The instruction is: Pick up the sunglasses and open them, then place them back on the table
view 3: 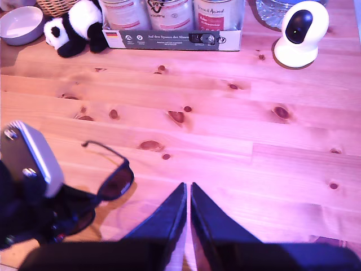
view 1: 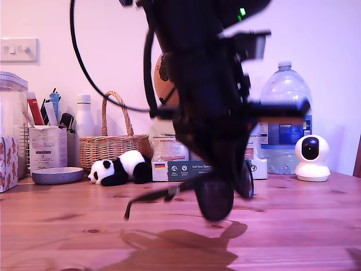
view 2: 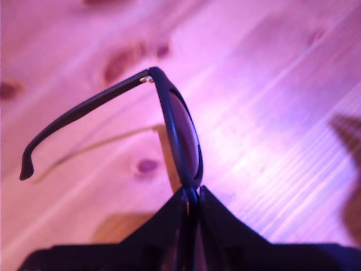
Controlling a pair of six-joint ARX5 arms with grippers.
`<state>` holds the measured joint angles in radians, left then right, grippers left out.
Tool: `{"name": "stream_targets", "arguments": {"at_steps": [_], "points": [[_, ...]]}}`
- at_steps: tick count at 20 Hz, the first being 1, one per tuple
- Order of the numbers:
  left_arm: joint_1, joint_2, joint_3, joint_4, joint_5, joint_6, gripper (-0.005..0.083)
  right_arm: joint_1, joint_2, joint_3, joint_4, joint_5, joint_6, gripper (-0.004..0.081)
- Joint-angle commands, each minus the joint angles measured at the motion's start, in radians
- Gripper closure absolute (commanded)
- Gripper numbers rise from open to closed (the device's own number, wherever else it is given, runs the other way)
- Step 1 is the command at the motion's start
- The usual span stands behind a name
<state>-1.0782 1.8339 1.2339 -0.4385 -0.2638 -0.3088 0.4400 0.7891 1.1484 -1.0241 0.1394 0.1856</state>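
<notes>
Holding the matte black plastic sunglasses clear above the reddish-brown pine plank table, my first gripper is clamped on the frame. One temple arm is swung out; the other I can't see, but the opening looks done and the set-down remains. My second gripper is closed on nothing. One pair, two grippers.
</notes>
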Motion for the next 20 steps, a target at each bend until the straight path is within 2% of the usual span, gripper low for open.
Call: {"name": "stream_targets", "arguments": {"at_steps": [1,6,10,14,18,20], "points": [[-0.003,0.047,0.001,0.006,-0.009,-0.010,0.0795,0.005,-0.002,0.005,0.007,0.002,-0.001,0.0762],[0.003,0.051,0.001,0.014,-0.003,-0.113,0.0795,0.005,-0.002,0.005,0.001,0.002,-0.001,0.0762],[0.003,0.051,0.001,0.022,0.015,-0.141,0.0779,0.005,-0.002,0.005,-0.001,0.001,-0.001,0.0762],[0.003,0.051,0.001,0.035,0.020,-0.140,0.0687,0.005,-0.002,0.005,-0.017,0.002,-0.001,0.0762],[0.003,0.051,0.001,0.067,0.020,-0.136,0.0516,0.005,-0.002,0.005,-0.018,0.002,-0.002,0.0762],[0.003,0.051,0.007,0.070,0.020,-0.123,0.0502,0.005,-0.002,0.005,-0.018,0.002,-0.003,0.0762]]}}
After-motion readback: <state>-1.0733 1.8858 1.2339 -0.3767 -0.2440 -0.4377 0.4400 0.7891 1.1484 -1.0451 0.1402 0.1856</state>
